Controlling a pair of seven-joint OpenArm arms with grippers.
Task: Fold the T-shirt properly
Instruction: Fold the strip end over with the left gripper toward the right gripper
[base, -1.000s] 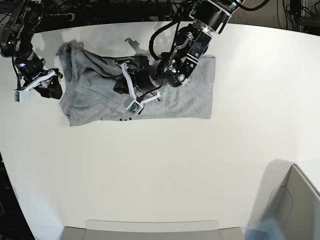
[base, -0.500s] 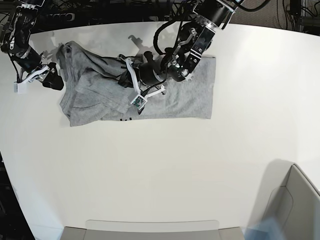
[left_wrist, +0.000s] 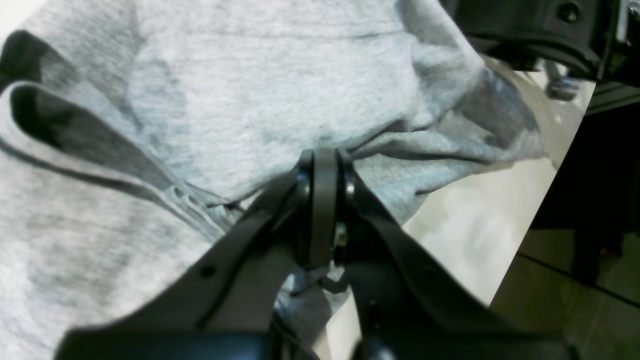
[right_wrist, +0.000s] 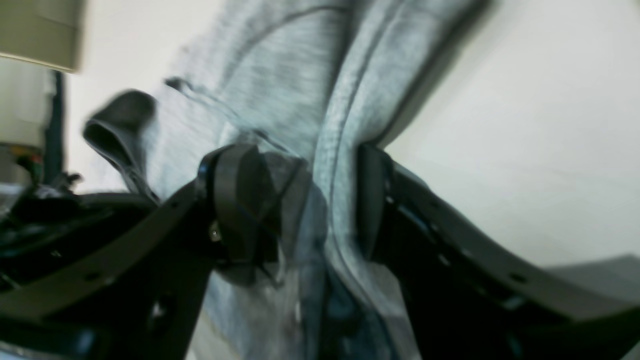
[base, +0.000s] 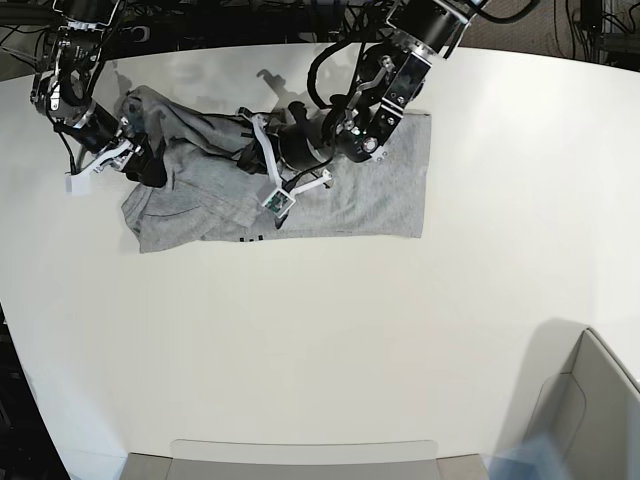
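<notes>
- T-shirt lies spread and rumpled at the table's far side, lower hem nearest, black lettering peeking under it
- Left gripper is pinched tight on a raised fold mid-shirt
- Right gripper gapes wide, a ridge of the shirt's edge between its jaws, nothing clamped
- Far end bunched

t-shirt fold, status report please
Left gripper shut on T-shirt. Right gripper open, straddling a cloth edge. Shirt bunched on table. Nothing blocking.
</notes>
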